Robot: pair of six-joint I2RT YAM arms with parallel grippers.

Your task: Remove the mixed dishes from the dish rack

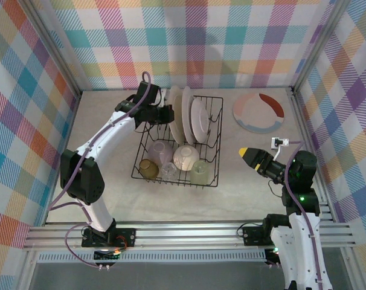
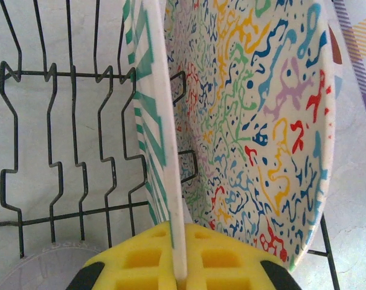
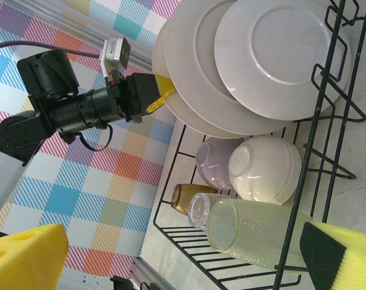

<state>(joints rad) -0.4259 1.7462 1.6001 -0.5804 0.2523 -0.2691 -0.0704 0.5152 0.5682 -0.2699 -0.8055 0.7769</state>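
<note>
The black wire dish rack (image 1: 218, 142) stands mid-table. Three plates stand upright at its far end. My left gripper (image 1: 168, 115) is shut on the rim of the leftmost one, the green-striped plate (image 2: 148, 121); its white edge sits pinched between my yellow pads (image 2: 141, 260). Beside it stands a squiggle-patterned plate (image 2: 261, 121). At the near end lie a cream bowl (image 3: 264, 169), an amber cup (image 3: 184, 196), a clear cup (image 3: 201, 208) and a pale yellow-green cup (image 3: 255, 232). My right gripper (image 1: 244, 152) hangs open to the right of the rack, holding nothing.
A ringed plate (image 1: 258, 112) lies flat on the table at the back right. A clear upturned bowl (image 3: 216, 162) sits by the cream one. Checked walls close in the table on three sides, with a metal rail along the near edge.
</note>
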